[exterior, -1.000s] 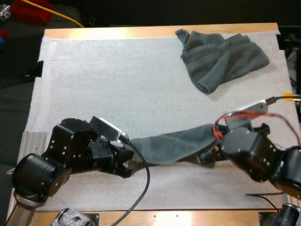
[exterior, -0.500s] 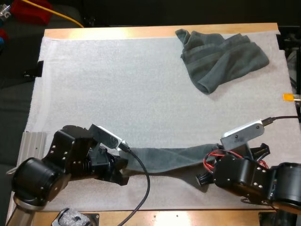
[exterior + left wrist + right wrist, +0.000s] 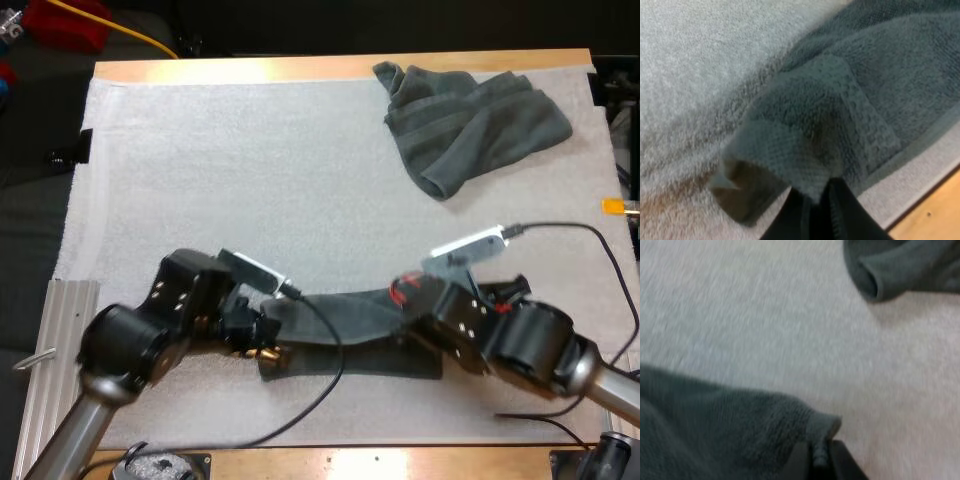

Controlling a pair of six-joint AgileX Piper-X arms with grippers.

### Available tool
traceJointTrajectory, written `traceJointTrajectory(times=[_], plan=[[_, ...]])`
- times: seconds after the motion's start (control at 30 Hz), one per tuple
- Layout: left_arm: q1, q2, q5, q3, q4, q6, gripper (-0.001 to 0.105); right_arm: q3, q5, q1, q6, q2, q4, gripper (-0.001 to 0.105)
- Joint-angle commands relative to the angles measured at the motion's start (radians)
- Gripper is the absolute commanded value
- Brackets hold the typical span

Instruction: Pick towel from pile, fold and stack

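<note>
Folding: towel [image 3: 350, 322] held up, lower edge just reaching the mat [image 3: 250, 180], near side | my left gripper [image 3: 812, 210] clamped on its corner | my right gripper [image 3: 819, 454] clamped on its edge | next: lay towel out flat, let go | crumpled towel [image 3: 470, 120] far right.

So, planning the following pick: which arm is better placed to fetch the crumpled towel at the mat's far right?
Right, probably: its jaws grip the near dark grey-green towel at the end closer to the crumpled dark grey-green towel; left jaws sit farther.
</note>
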Motion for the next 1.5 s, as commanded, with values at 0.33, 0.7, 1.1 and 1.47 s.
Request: traceJointTrajectory(times=[0.33,0.7,1.1,1.47], plan=[[-0.003,0.189,-0.162,0.006,-0.178,0.050,0.000,-0.001,-0.155,-0.197,-0.095,0.153,-0.132,0.001],[0.021,0.337,-0.206,0.006,-0.263,0.070,0.000,-0.001,-0.208,-0.276,-0.150,0.268,-0.202,0.001],[0.185,0.409,0.059,0.006,-0.325,0.083,0.000,-0.005,-0.325,-0.368,-0.165,0.342,-0.244,0.001],[0.199,0.528,0.058,-0.008,-0.385,0.073,0.000,-0.005,-0.357,-0.393,-0.160,0.395,-0.337,0.001]])
